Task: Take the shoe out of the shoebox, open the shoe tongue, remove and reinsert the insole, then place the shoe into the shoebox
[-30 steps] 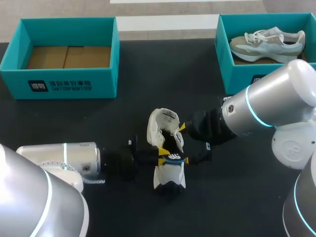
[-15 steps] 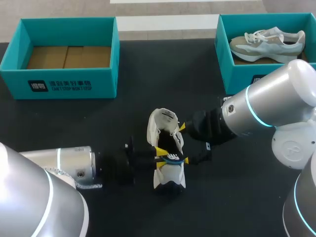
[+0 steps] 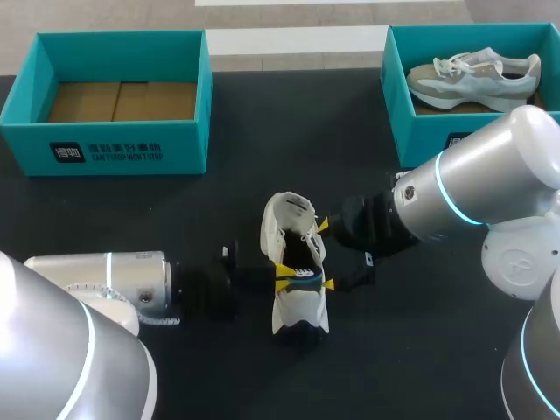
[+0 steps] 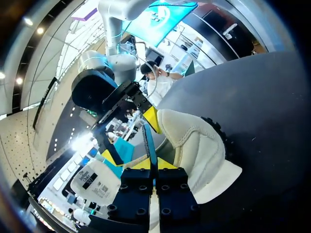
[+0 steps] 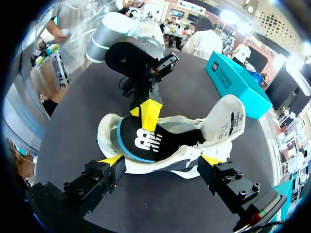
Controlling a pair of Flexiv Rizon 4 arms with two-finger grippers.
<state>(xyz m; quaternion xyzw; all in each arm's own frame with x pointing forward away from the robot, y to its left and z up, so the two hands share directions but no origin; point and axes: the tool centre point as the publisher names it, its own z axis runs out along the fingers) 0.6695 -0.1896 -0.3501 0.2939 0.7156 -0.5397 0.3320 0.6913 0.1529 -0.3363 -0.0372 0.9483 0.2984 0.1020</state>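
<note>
A white shoe [image 3: 297,311] lies on the black table [image 3: 219,201], its tongue folded back. A black insole with a blue rim [image 3: 304,275] [image 5: 143,141] sits in the shoe's opening and sticks partly out of it. My left gripper [image 3: 283,278] [image 4: 154,164], reaching in from the left, is shut on the insole's blue edge [image 4: 149,141]. My right gripper [image 3: 325,255] [image 5: 163,162] stands open on the shoe's right side. One yellow tip is near the tongue and the other near the insole's blue edge. In the right wrist view the shoe [image 5: 204,131] lies just ahead of its spread fingers.
An open teal shoebox [image 3: 114,140] with a cardboard floor stands at the back left. A second teal box [image 3: 398,96] at the back right holds a grey and white sneaker [image 3: 472,74]. Both arms crowd the table's middle around the shoe.
My left gripper's fingers have closed on the insole's edge, and the left arm shifted slightly back and forth. The right arm and the shoe have stayed put.
</note>
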